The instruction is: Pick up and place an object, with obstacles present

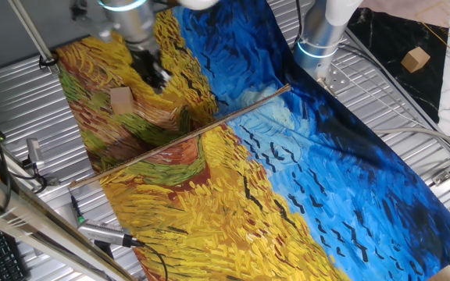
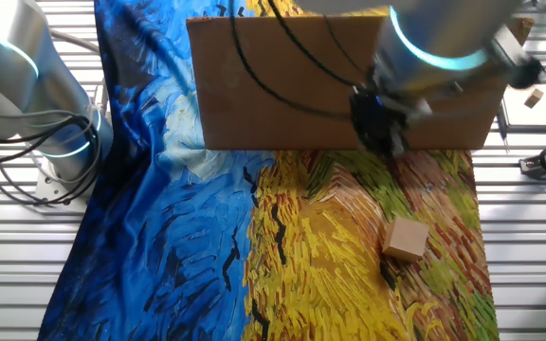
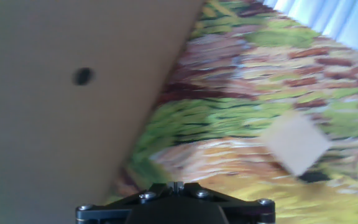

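The object, a small tan wooden cube point(image 1: 121, 97) point(image 2: 405, 239) point(image 3: 296, 142), lies on the yellow part of the painted cloth. The obstacle is a brown wooden panel standing on edge. One fixed view shows only its thin top edge point(image 1: 182, 134), while the other fixed view and the hand view show its broad face point(image 2: 282, 85) point(image 3: 55, 124). My gripper point(image 1: 156, 78) point(image 2: 393, 144) point(image 3: 176, 185) hangs above the cloth between the panel and the cube, apart from both. Its fingers are shut together with nothing between them.
The painted cloth point(image 1: 287, 179) covers a slatted metal table point(image 1: 397, 109). A second arm's base point(image 1: 323, 35) point(image 2: 36, 104) stands at the cloth's blue side. Another small tan block point(image 1: 416, 58) lies on a marble slab off the cloth. Cables and tools line the table's edges.
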Controlling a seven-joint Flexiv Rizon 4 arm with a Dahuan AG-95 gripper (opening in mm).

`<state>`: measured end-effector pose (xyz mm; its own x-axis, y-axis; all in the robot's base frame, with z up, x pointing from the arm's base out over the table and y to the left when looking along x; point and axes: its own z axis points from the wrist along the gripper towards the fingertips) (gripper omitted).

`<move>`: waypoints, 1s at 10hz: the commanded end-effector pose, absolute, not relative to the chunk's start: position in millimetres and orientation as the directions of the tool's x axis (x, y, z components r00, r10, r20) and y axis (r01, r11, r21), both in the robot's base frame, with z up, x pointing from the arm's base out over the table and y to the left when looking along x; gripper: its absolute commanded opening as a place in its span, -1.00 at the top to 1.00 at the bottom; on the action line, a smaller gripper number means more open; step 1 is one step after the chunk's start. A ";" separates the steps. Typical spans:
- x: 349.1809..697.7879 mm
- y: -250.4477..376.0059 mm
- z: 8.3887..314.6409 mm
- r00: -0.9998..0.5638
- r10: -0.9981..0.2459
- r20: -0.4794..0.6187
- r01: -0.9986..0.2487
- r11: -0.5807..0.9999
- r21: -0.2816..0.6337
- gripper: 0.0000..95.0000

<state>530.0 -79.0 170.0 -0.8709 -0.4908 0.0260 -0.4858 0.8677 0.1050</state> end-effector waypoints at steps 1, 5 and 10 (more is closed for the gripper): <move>545.3 -112.7 168.2 -0.834 -0.552 0.018 -0.547 0.830 0.106 1.00; 564.1 -140.1 171.0 -0.797 -0.602 0.035 -0.597 0.796 0.095 1.00; 564.5 -137.0 169.2 -0.782 -0.623 0.038 -0.620 0.782 0.063 1.00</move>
<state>562.5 -136.7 169.8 -0.7735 -0.6329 0.0341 -0.6308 0.7739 0.0563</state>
